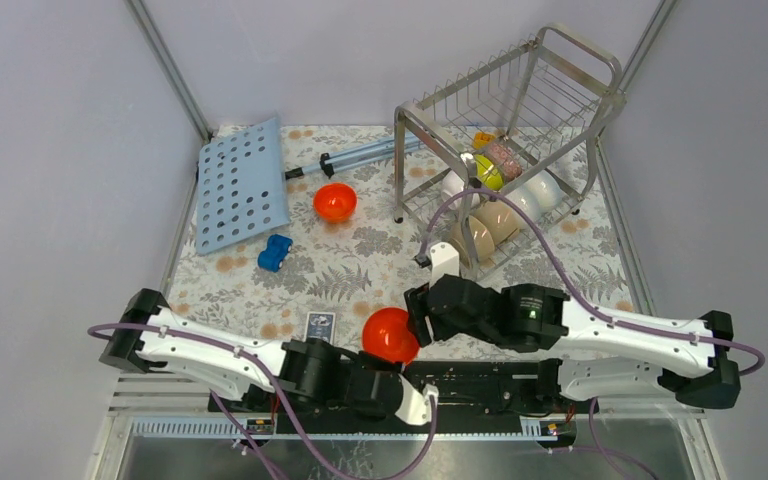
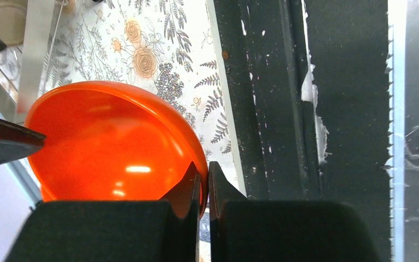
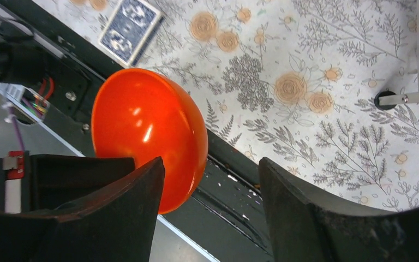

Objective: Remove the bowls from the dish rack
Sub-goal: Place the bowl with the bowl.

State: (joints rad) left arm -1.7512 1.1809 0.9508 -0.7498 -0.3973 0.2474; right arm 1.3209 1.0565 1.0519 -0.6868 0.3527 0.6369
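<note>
At the near edge of the table (image 1: 380, 262), over the black base rail (image 1: 490, 375) of the arms, the left gripper (image 2: 204, 170) is closed tightly on a glossy orange plastic bowl (image 2: 114, 153), with the rim of the bowl pinched between its two black fingers. Just beside it, the right gripper (image 3: 211, 166) stands wide open and has hold of nothing. One of its fingers is close to the round back of this bowl, but I cannot tell if it touches. A little farther, a dark blue patterned card box (image 1: 320, 325) lies flat on the flowered cloth of the table. Beyond it is a small blue toy car (image 1: 275, 253), and then a second orange bowl (image 1: 335, 202), which stands upright on the cloth. At the far left lies a flat light-blue perforated board (image 1: 243, 185), with a pale blue rod (image 1: 360, 155) beside it. At the far right stands the dish rack of shiny steel wire (image 1: 520, 110), with two tiers. Its lower tier carries several beige and white bowls (image 1: 480, 237) on edge between the rungs, and a yellow-green round object (image 1: 488, 176) just behind them.
</note>
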